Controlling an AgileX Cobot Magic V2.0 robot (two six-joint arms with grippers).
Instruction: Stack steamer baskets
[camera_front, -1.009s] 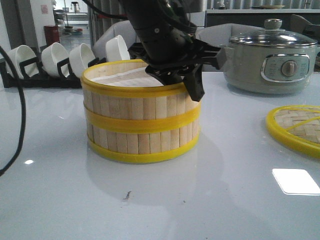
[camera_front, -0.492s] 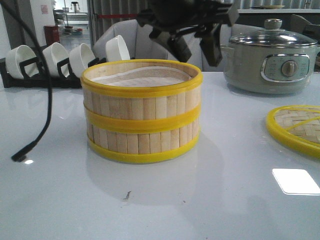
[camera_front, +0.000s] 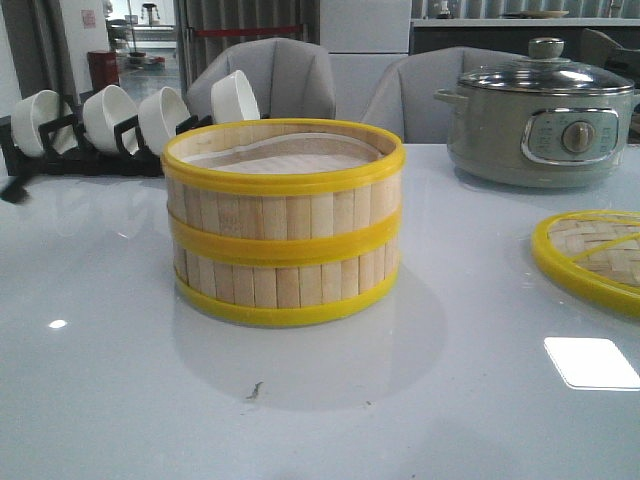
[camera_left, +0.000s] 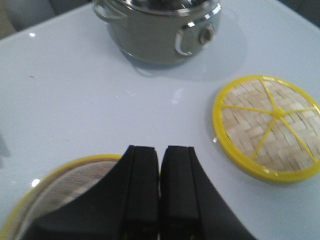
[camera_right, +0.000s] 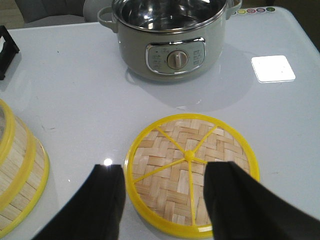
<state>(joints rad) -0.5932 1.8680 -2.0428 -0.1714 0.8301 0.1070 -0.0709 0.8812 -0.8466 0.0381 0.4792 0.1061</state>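
Already the steamer baskets (camera_front: 283, 222) sit squarely stacked, rims nested, beside the lid (camera_right: 191, 173). Left pincer (camera_left: 160, 187) hovers above them, narrow and empty; right pincer (camera_right: 162, 200) spreads wide over the lid.

Steamer baskets (camera_front: 284, 222): pale bamboo slats, yellow rims, white liner; lid (camera_right: 191, 173): tan basket-weave, yellow rim and spokes; cooker (camera_front: 540, 115): grey-green with chrome trim; bowls (camera_front: 130, 115): white; table (camera_front: 420, 400): glossy pale grey-white.
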